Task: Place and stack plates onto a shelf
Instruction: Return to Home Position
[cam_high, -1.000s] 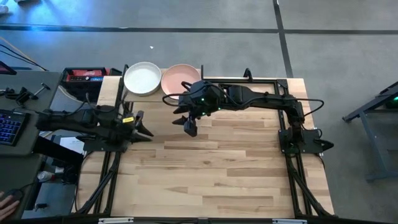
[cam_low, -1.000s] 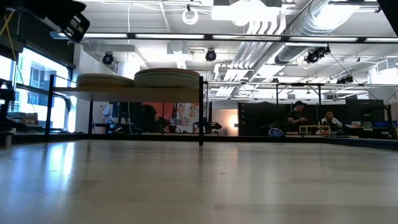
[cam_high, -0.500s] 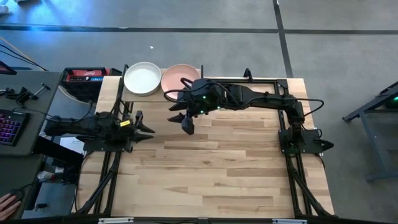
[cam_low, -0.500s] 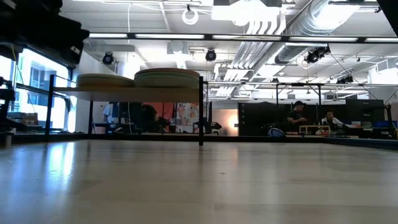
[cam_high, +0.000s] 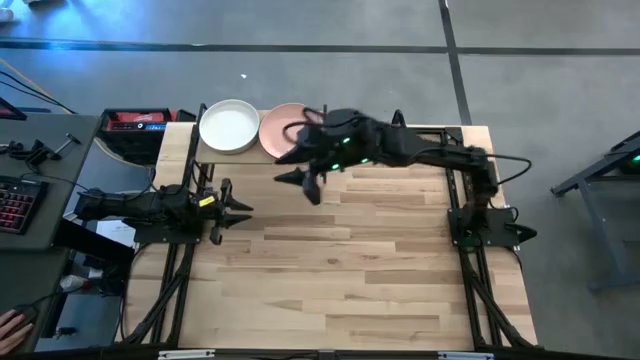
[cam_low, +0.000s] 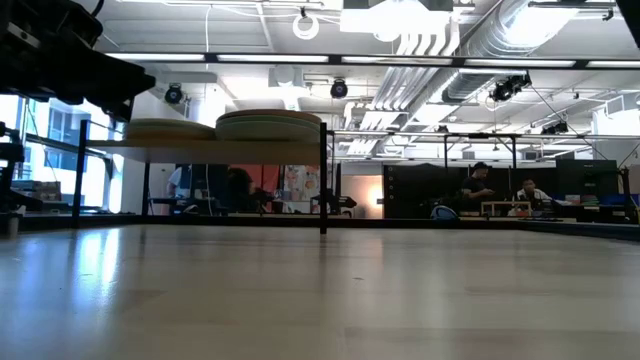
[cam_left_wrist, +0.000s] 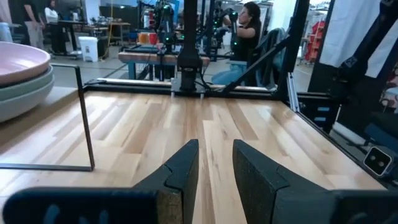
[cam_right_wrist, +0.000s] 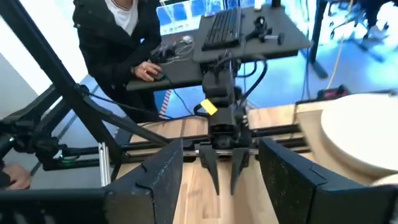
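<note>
Right gripper (cam_right_wrist: 222, 179) spread: wrist view shows.

The tabletop (cam_high: 340, 270) is showing light wood planks with visible grain, and in the low view it is catching a soft sheen. The white plate (cam_high: 229, 127) and the pink plate (cam_high: 275, 130) at the far left are looking smooth and matt. The shelf (cam_low: 200, 146) is presenting a pale wood board on thin black metal posts (cam_low: 323, 180). The left gripper (cam_left_wrist: 216, 149) is showing dark, matt fingers that are looking like plastic.
</note>
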